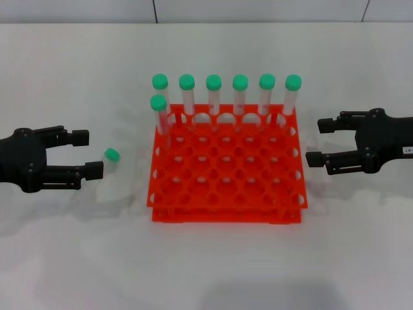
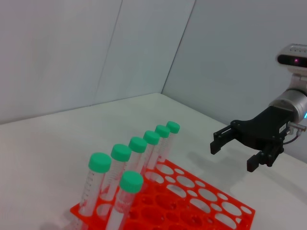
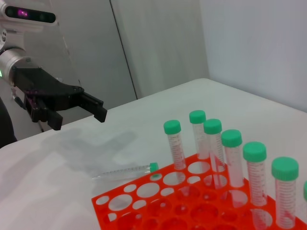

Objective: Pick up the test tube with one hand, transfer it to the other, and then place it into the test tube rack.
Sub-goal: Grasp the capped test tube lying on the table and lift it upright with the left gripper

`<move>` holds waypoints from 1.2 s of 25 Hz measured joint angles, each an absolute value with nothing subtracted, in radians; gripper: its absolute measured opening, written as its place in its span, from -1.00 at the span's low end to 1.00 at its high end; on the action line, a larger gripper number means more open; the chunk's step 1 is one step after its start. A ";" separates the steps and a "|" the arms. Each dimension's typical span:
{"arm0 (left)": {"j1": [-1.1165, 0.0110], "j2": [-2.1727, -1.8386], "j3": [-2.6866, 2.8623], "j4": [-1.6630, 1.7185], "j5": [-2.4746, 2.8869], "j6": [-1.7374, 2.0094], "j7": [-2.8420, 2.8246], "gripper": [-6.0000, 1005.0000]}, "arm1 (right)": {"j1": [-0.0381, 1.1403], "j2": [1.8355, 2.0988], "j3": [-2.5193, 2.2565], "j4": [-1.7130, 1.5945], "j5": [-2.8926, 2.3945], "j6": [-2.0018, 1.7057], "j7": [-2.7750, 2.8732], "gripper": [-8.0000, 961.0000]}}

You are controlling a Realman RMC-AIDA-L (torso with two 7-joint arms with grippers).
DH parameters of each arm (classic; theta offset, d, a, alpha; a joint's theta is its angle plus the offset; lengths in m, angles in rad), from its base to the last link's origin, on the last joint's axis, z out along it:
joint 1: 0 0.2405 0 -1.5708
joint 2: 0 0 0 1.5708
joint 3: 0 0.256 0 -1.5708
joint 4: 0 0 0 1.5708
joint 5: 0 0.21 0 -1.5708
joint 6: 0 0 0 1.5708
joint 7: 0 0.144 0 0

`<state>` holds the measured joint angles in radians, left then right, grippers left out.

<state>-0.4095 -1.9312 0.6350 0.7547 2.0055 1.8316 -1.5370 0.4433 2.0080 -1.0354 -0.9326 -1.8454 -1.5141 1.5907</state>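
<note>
The test tube (image 1: 112,154) lies flat on the white table left of the rack, its green cap nearest the rack; it also shows in the right wrist view (image 3: 129,170). My left gripper (image 1: 87,153) hovers just left of the cap, open and holding nothing, and shows again in the right wrist view (image 3: 79,119). The orange-red test tube rack (image 1: 226,197) stands mid-table with several green-capped tubes (image 1: 240,97) upright along its back row and one in the second row. My right gripper (image 1: 319,142), with a white label, waits open and empty to the right of the rack.
The rack (image 2: 206,201) fills the centre between both arms. The right gripper (image 2: 235,153) shows beyond it in the left wrist view. Grey walls rise behind the table's far edge. Bare white tabletop lies in front of the rack.
</note>
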 joint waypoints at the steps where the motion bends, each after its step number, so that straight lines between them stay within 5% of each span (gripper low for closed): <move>1: -0.409 -1.931 0.635 0.755 2.005 1.832 -1.537 0.78 | 0.443 2.008 -1.035 -0.933 -1.845 -1.514 1.591 0.67; 30: -0.472 -1.915 0.641 0.829 2.205 1.752 -1.795 0.77 | 0.447 2.012 -1.035 -0.933 -1.831 -1.506 1.587 0.66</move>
